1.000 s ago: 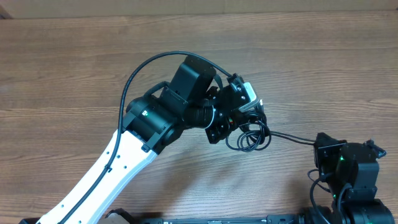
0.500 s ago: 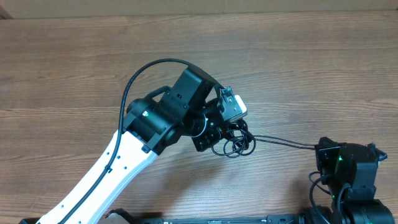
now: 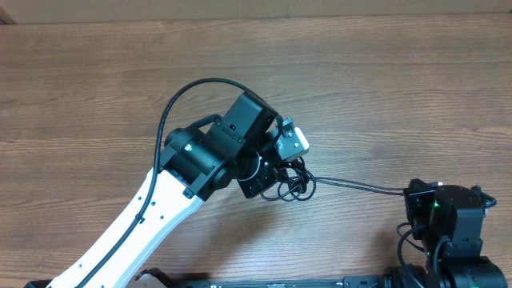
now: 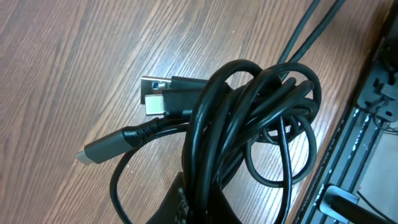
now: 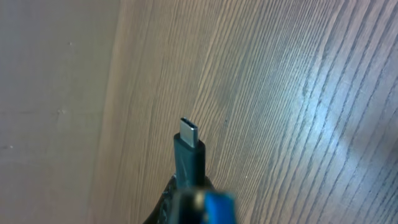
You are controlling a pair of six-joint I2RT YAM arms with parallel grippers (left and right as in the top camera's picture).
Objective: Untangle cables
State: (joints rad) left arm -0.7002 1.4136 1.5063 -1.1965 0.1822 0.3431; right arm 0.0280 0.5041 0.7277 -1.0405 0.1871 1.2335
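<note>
The cables [image 3: 293, 185] form a knot of thin black loops just right of my left gripper [image 3: 276, 172]. Two strands run straight from the knot to my right gripper [image 3: 414, 198]. In the left wrist view the coiled cables [image 4: 261, 118] fill the middle, and my left gripper [image 4: 208, 208] is shut on the bundle. A silvery plug [image 4: 155, 102] and a grey plug [image 4: 94, 150] stick out on the left. In the right wrist view my right gripper [image 5: 190, 202] is shut on a dark teal plug [image 5: 189, 152] with a silvery tip.
The wooden table [image 3: 384, 88] stretches out on all sides of the knot. The left arm's white link [image 3: 136, 224] crosses the lower left. The right arm's base [image 3: 448, 240] sits at the lower right, near the front edge rail [image 3: 280, 283].
My left gripper has carried the knot to the left and a little toward the front. The strands to my right gripper have lengthened and drawn straight. The right gripper has shifted slightly toward the front.
</note>
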